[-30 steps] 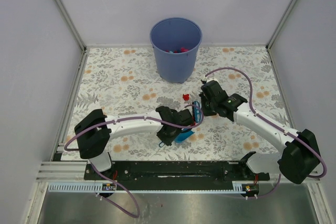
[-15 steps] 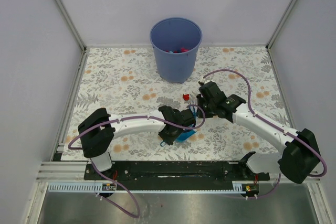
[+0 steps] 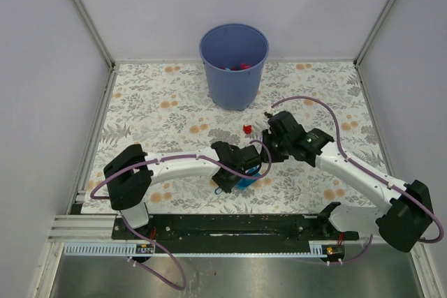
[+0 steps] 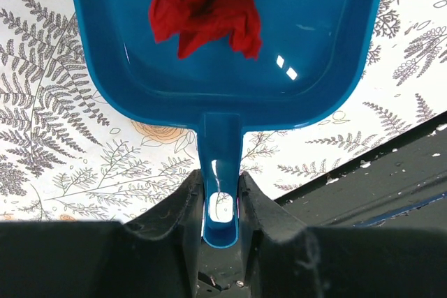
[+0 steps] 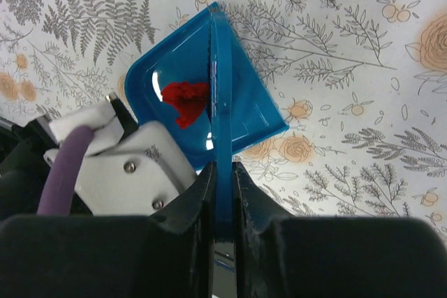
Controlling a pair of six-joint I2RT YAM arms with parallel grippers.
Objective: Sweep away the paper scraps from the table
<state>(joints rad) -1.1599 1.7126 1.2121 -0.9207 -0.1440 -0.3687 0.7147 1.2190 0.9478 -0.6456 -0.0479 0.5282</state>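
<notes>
My left gripper [image 4: 222, 193] is shut on the handle of the blue dustpan [image 4: 223, 92], which lies on the table [image 3: 160, 130]. One crumpled red paper scrap [image 4: 206, 6] lies inside the pan and also shows in the right wrist view [image 5: 186, 100]. My right gripper [image 5: 222, 172] is shut on the thin blue brush [image 5: 221, 82], held edge-on over the pan. In the top view the two grippers meet near the pan [image 3: 244, 182], and another red scrap [image 3: 246, 129] lies on the table just beyond them.
A blue bin [image 3: 234, 64] stands at the back middle with red scraps inside. The black slotted rail [image 3: 223, 225] runs along the near edge. Metal frame posts and white walls close in the table's sides.
My right gripper has moved left and nearer with the brush, over the dustpan. My left gripper and the pan have hardly moved. The loose scrap on the table has stayed put.
</notes>
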